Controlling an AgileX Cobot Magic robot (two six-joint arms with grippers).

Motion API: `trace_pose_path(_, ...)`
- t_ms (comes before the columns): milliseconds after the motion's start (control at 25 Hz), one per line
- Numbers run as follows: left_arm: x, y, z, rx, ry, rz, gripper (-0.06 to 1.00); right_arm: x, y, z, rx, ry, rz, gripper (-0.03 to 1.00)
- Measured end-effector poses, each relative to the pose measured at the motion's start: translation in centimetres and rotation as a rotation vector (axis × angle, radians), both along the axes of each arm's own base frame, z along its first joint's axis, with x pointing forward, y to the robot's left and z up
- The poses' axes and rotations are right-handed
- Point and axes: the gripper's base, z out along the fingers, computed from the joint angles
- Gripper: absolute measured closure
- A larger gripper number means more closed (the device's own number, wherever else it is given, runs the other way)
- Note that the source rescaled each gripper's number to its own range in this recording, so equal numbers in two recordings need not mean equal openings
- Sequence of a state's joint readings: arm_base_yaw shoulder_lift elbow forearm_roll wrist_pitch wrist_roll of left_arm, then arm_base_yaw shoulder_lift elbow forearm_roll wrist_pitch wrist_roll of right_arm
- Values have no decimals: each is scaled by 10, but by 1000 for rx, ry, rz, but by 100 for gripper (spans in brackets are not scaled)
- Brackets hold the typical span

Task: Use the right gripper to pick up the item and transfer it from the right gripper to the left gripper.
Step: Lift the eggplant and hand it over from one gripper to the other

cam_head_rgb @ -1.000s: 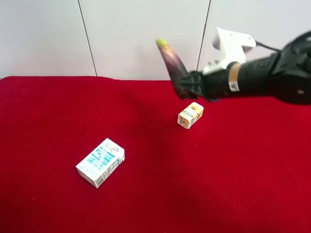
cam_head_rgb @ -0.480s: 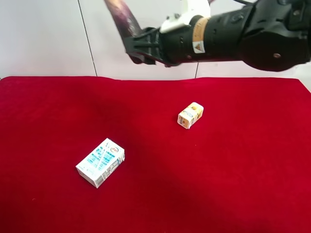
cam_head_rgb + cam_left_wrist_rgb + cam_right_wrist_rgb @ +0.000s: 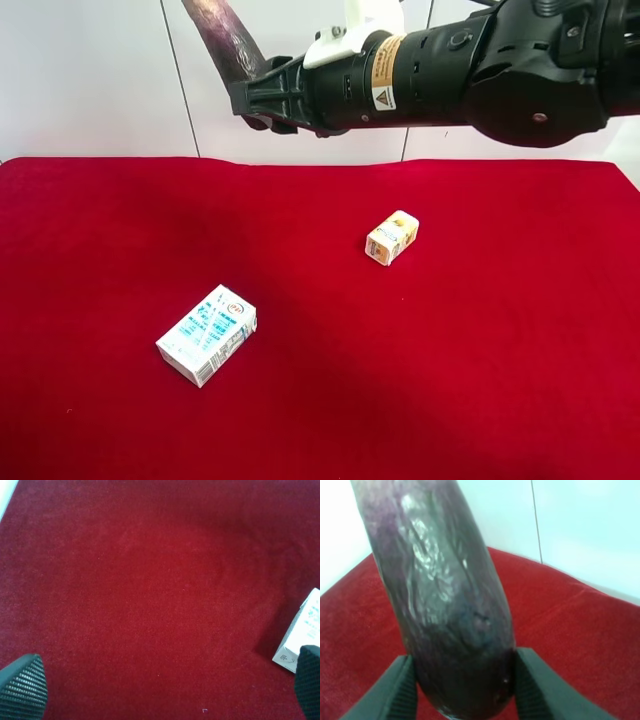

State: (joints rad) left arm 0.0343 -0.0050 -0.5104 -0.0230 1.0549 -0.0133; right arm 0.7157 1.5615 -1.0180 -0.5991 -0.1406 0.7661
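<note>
**Right gripper (image 3: 250, 98) clamped the item (image 3: 222, 35) by its lower end, high above the red cloth (image 3: 480, 380).**
A clean handover called for presenting the free purple shaft squarely to the left gripper (image 3: 165, 690), whose jaws gaped high and clear of the white-and-blue carton (image 3: 207, 334). Beyond lay a yellow carton (image 3: 392, 237), then white wall panels (image 3: 90, 80).

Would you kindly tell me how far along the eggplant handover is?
Done: the black right gripper is shut on the dark purple eggplant-shaped toy, clear of the red cloth. In hand: holding it aloft. Left: the black left gripper hangs open and empty; the transfer is not yet made.
</note>
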Motion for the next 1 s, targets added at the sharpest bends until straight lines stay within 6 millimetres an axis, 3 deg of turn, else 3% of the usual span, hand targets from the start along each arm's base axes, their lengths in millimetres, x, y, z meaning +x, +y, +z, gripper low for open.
trace_pose_path(1000, 0, 0, 0, -1, 0, 0, -6, -3, 7, 10, 97, -65, 70, 94)
